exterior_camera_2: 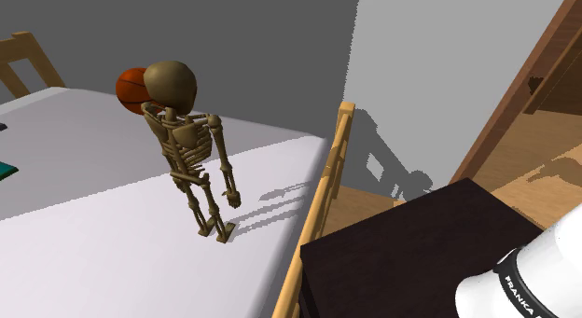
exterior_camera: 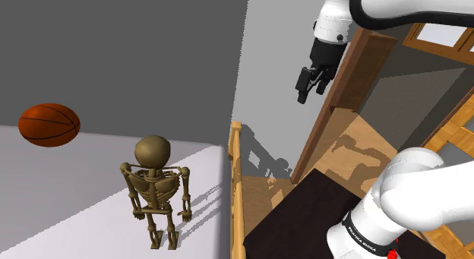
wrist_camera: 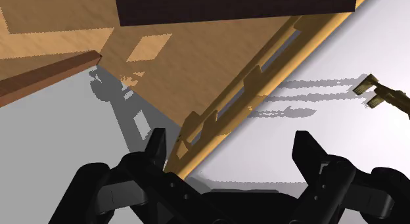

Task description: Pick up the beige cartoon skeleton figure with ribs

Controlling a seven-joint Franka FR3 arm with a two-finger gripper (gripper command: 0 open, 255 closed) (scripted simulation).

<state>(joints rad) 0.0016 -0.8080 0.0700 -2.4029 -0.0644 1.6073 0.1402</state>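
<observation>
The tan skeleton figure (exterior_camera: 156,191) with a round skull and ribbed chest stands upright on the white table (exterior_camera: 68,212), close to the table's edge. In the second exterior view the skeleton (exterior_camera_2: 191,148) stands in front of the ball. Its feet (wrist_camera: 373,94) show in the wrist view, off beyond one fingertip. My black gripper (exterior_camera: 305,92) hangs high in the air, to the shoulder view's right of the figure and well above it, over the chair back and floor. The gripper (wrist_camera: 232,150) is open, with nothing between its fingers.
An orange-brown basketball (exterior_camera: 49,124) rests on the table behind the skeleton. A wooden chair back (exterior_camera: 235,189) stands against the table's edge, between the figure and my dark stand (exterior_camera: 304,216). A second chair (exterior_camera_2: 23,64) is at the far side. A wooden door frame (exterior_camera: 342,98) rises behind the gripper.
</observation>
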